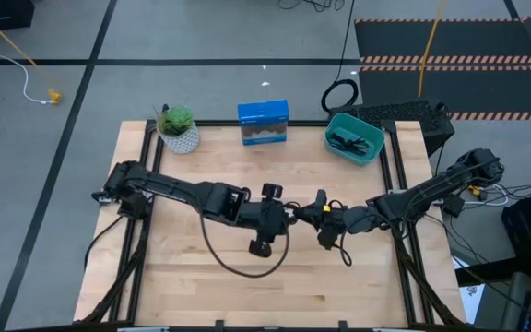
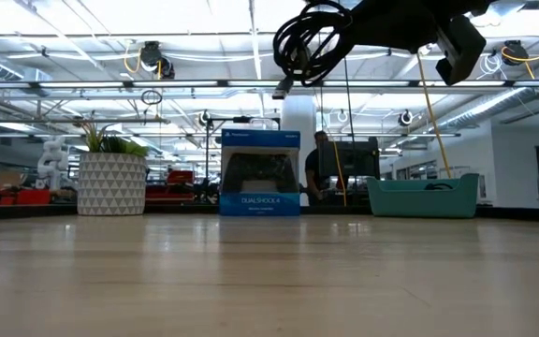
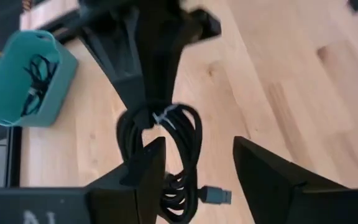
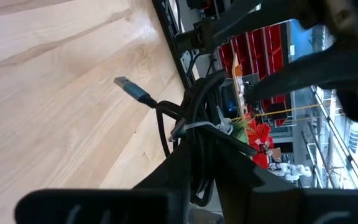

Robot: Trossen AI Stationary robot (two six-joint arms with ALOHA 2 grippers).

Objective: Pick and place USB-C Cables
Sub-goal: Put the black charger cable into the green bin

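Note:
My right gripper [image 1: 324, 219] is shut on a black USB-C cable bundle [image 1: 332, 238] bound with a white tie, high above the table's middle; the bundle also shows in the low view [image 2: 309, 42]. My left gripper [image 1: 280, 220] faces it from the left and is open, one finger on each side of the bundle [image 3: 179, 155]. The bundle's silver plug [image 4: 129, 87] sticks out free. A teal bin [image 1: 376, 148] at the far right holds another thin black cable [image 1: 344, 141]. No blue-purple cable shows. My right gripper pinches the bundle between its two fingers at the tied part [image 4: 194, 130], by the white tie. The fingers come about level from the table's right side. The bundle hangs below them, lifted clear of the table. My left gripper: whether its finger [image 3: 138, 174] touches the bundle, I cannot tell.
A big black cable loop [image 1: 238, 263] hangs from the left arm. A blue box [image 1: 264, 123] and a potted plant [image 1: 178, 129] stand along the far edge. A dark frame [image 1: 404, 249] runs along the table's sides.

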